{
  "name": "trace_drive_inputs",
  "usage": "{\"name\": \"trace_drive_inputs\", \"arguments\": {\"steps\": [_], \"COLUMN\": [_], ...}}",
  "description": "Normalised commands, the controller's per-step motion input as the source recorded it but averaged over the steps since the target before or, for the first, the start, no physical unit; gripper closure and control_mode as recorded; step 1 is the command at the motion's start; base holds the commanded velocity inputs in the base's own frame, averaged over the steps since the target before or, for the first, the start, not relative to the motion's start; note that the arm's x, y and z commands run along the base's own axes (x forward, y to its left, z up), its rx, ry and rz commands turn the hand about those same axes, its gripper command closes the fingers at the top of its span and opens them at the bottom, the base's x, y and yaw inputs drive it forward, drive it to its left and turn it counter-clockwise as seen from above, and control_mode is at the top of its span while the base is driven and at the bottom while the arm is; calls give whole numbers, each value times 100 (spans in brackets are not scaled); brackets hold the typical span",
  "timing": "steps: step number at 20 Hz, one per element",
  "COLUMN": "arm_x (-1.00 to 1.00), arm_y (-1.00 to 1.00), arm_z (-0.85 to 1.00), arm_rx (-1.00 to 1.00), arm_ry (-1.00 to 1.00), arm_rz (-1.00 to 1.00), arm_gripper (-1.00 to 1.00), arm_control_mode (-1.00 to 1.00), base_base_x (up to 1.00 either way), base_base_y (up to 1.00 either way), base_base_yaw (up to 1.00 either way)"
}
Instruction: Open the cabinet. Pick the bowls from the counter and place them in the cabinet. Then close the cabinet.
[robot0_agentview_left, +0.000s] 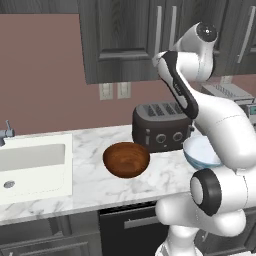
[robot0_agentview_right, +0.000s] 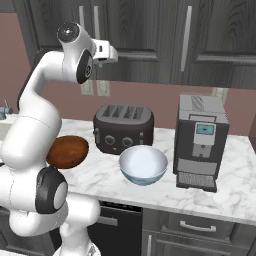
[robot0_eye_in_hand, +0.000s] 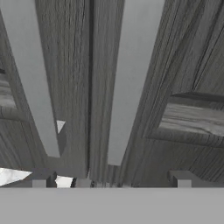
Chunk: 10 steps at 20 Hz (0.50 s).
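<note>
gripper (robot0_eye_in_hand: 111, 181) jaws spread wide, empty | facing cabinet (robot0_eye_in_hand: 96, 87) handles | 2 bowls (robot0_agentview_right: 143, 164) on counter (robot0_agentview_right: 105, 177)

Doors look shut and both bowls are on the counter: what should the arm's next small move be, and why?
Probably ease the open gripper forward onto one silver bar handle of the cabinet. Its doors are closed, the hand already faces the two handles up close, and the wooden bowl and blue bowl wait on the counter.
</note>
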Motion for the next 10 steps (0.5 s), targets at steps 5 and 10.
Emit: {"name": "trace_drive_inputs", "arguments": {"steps": [5, 10], "arm_x": [24, 29], "arm_y": [0, 0], "arm_z": [4, 6], "arm_rx": [0, 0], "arm_ry": [-6, -6], "arm_rz": [0, 0], "arm_gripper": [-100, -100], "arm_control_mode": [-100, -100], "base_base_x": [0, 0], "base_base_y": [0, 0], "base_base_yaw": [0, 0]}}
